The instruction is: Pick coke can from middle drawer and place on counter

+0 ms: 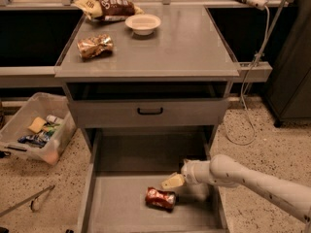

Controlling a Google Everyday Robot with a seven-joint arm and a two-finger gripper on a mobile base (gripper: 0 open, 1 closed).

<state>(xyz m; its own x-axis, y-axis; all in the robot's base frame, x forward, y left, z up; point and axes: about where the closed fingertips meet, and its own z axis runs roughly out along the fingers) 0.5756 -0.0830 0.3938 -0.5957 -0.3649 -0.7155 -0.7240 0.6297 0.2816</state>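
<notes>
Far left on the speckled floor sits a clear plastic bin (14, 118) with a few small packets in it. In front of it a thin metal tool (26, 204) lies flat on the floor. Next comes the cabinet. On its flat grey surface (184, 47) a crinkly gold-brown snack bag (95, 46) lies near the left edge, a larger brown bag (108, 6) sits at the back left, and a white bowl (143, 23) stands just right of that bag. Under the surface a drawer front (107, 114) with a black handle (149, 111) faces me. Below it a drawer (116, 205) is pulled out, its floor bare but for the coke can (160, 198). The can lies on its side on the drawer floor, right of centre, its ends pointing left and right. My hand (173, 181) hangs inside the drawer just above and to the right of the can, very near its upper right end and not around it. It does not touch the can, but I cannot tell how far it is open. My pale arm (252, 181) reaches in from the lower right over the drawer's right wall. Right of the cabinet a white cable (267, 23) runs down toward the floor.
</notes>
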